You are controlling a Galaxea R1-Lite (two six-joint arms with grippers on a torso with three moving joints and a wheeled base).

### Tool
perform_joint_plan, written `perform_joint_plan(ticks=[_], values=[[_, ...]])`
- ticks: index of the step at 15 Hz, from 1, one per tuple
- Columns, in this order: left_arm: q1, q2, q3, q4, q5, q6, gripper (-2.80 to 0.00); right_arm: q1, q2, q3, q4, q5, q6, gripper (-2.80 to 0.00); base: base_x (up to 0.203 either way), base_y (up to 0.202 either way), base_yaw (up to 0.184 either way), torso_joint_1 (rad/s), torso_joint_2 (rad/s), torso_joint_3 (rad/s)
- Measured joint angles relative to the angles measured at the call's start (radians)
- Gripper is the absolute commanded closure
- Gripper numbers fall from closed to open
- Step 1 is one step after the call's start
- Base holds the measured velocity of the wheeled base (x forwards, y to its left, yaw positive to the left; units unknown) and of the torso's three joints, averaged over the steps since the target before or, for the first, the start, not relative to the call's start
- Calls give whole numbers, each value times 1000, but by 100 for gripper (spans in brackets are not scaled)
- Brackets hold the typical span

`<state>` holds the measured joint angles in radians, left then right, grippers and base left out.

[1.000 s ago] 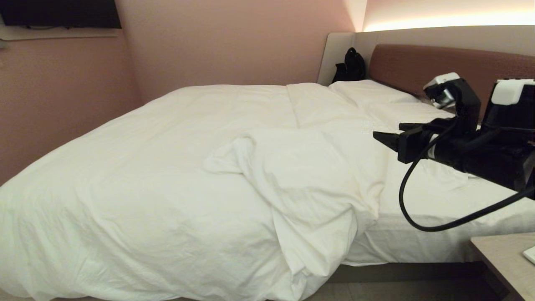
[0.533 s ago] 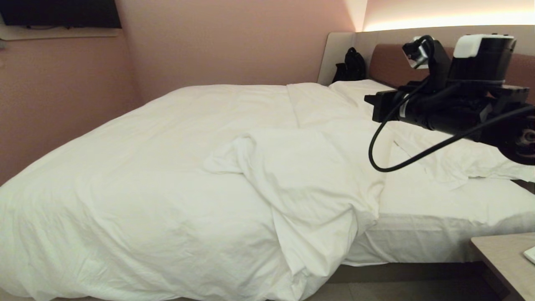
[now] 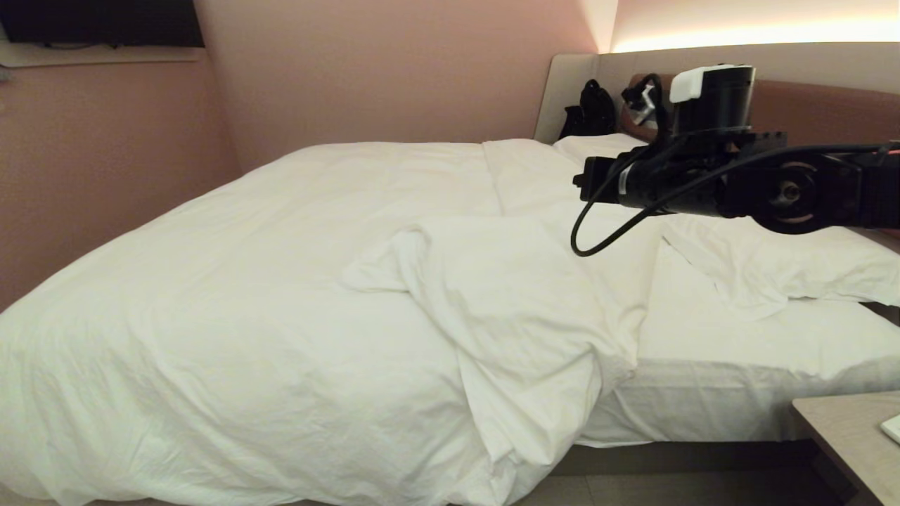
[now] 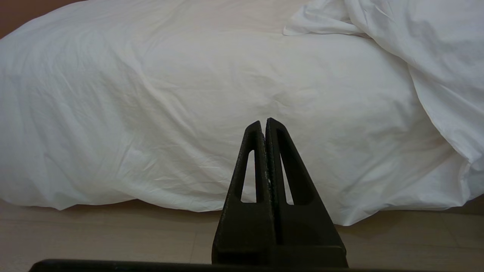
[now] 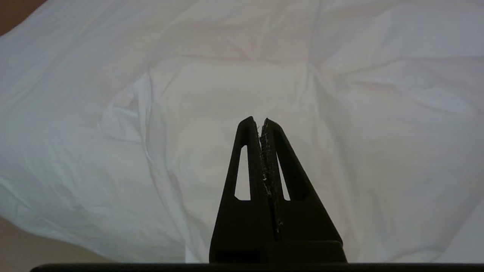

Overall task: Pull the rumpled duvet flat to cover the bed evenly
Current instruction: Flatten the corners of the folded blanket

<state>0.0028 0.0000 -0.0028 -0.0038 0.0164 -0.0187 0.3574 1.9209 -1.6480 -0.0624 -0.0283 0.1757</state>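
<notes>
Puffy white wrinkled duvet (image 3: 295, 295) runs lengthwise toward the reddish-brown padded headboard (image 3: 808, 105), near corner folded back; right gripper (image 5: 261, 122) clenched empty above it.

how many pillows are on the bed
2. One pillow lies on the bare sheet at the near side of the headboard; the other pillow is at the far side, by the black bag. The arm may hide more.

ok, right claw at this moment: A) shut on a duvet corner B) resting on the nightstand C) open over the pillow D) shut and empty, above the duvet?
D: the right claw has its fingers pressed together with no cloth between them, clear above the duvet.
</notes>
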Motion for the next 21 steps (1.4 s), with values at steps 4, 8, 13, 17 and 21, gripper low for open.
perform_joint_plan(ticks=[4,8,13,17,21], values=[[0,0,0,0,0,0,0,4,95,-111,102,0,58,0,0,0,0,0,0,0],[0,0,0,0,0,0,0,15,167,-163,161,0,71,0,0,0,0,0,0,0],[0,0,0,0,0,0,0,25,241,-221,162,0,68,0,0,0,0,0,0,0],[0,0,0,0,0,0,0,29,282,-231,154,3,61,0,0,0,0,0,0,0],[0,0,0,0,0,0,0,29,312,-231,130,10,54,0,0,0,0,0,0,0]])
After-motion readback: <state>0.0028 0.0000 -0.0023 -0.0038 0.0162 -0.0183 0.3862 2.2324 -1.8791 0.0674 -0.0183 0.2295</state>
